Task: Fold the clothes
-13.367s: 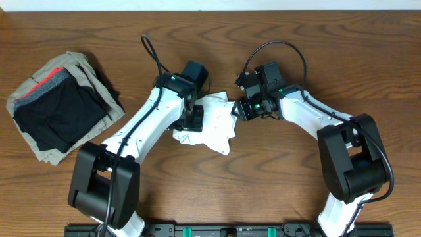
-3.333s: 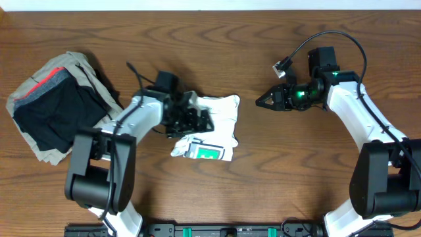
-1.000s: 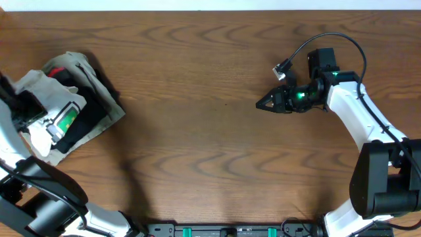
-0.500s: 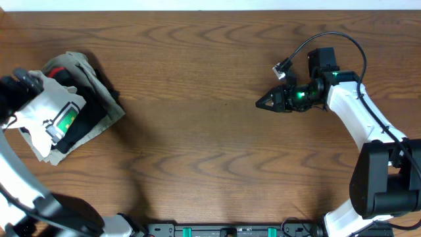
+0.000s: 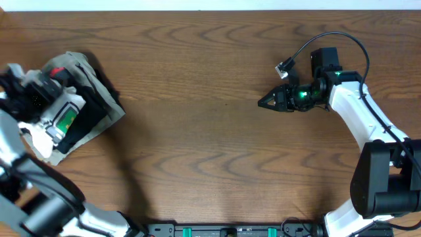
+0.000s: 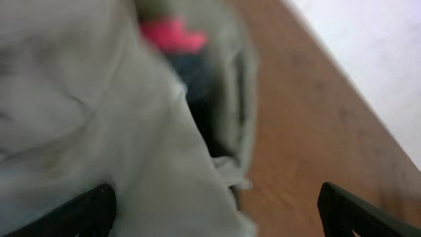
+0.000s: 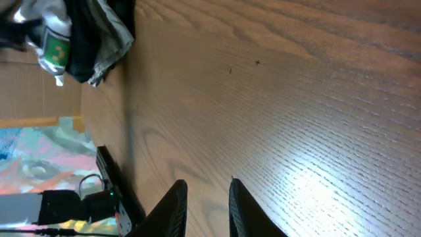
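Left gripper (image 6: pixel 217 212) hangs blurred over the far-left pile of garments (image 5: pixel 99 108), fingers spread wide with nothing pinched. The white shirt (image 5: pixel 66 117) lies bundled atop that pile, green print up, by the table's (image 5: pixel 197 145) left edge. Right gripper (image 5: pixel 262 102) hovers mid-right, fingers narrowly apart, empty. Broad wood stretches between the arms.
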Available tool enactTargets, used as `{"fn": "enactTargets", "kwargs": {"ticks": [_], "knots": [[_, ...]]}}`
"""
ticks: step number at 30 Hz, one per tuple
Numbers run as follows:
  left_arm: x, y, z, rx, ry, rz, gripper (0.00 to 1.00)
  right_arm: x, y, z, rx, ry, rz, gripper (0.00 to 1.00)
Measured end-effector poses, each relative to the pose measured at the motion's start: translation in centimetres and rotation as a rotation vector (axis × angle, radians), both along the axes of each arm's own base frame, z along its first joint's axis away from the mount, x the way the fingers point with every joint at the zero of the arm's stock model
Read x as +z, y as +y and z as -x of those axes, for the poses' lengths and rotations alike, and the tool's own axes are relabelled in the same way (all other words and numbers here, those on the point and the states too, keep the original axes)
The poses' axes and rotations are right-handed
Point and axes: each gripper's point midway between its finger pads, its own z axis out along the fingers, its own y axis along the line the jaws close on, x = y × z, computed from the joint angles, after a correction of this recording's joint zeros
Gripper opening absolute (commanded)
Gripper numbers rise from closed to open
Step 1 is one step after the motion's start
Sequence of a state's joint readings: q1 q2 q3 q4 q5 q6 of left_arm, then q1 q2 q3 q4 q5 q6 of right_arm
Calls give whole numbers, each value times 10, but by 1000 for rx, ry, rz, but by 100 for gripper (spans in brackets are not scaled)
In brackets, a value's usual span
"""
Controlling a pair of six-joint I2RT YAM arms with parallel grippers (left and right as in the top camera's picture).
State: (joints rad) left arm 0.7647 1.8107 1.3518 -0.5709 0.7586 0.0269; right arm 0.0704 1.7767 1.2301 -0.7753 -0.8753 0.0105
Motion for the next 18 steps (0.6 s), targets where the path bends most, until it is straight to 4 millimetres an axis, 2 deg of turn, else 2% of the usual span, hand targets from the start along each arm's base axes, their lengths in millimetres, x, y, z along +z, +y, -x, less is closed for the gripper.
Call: {"fn": "enactTargets", "kwargs": {"ticks": [2,8,13,18], "knots": [[-15,-2,-3,-15,-3,58,98,0,0,1,0,4,1,20],[-15,0,-8,-39,-62,150,98,0,0,1,0,6,2,20],[-13,0,-8,-51,-81,160,98,0,0,1,0,4,1,22],[-5,-12,1,-119,-107,132,98,-2,-2,0,-5,1,12,22]]}}
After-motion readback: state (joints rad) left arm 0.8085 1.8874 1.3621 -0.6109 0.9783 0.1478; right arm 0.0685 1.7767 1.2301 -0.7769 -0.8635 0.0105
